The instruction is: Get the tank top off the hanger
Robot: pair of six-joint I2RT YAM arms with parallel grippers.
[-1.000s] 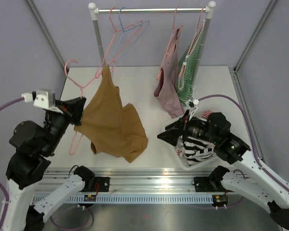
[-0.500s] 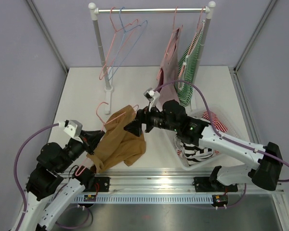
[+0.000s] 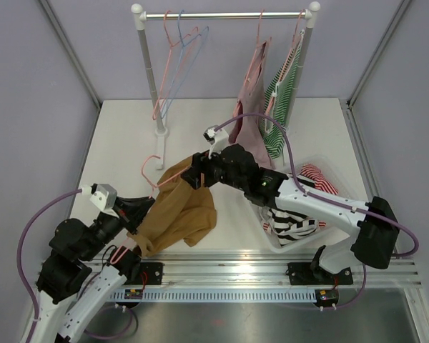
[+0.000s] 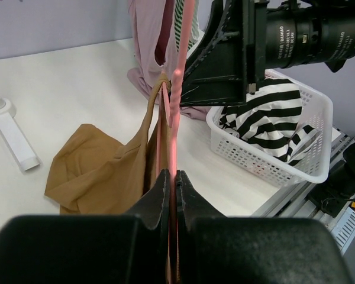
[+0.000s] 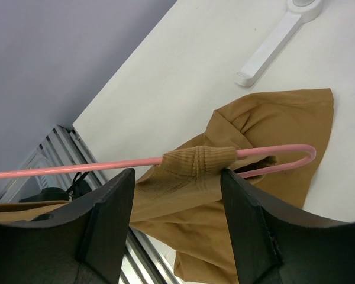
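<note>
The brown tank top [image 3: 177,214] lies crumpled on the table, one strap [image 5: 198,161] still bunched around the pink hanger [image 3: 151,167]. My left gripper [image 4: 173,175] is shut on the hanger's pink wire [image 4: 176,89] near the table's front left and holds it above the cloth. My right gripper [image 5: 177,180] is open, one finger on each side of the bunched strap and the fingers [image 5: 106,225] not touching it. In the top view the right gripper [image 3: 194,176] sits over the top of the tank top.
A clothes rack [image 3: 225,14] at the back carries empty hangers [image 3: 179,43], a pink garment [image 3: 250,136] and a green striped one [image 3: 280,100]. Its white foot [image 5: 272,47] is near the tank top. A white basket [image 3: 329,239] of striped clothes stands at the front right.
The left gripper has pulled the hanger and tank top down toward the front and a little to the right. The right arm has swung left from the basket to the strap, and its jaws have narrowed.
</note>
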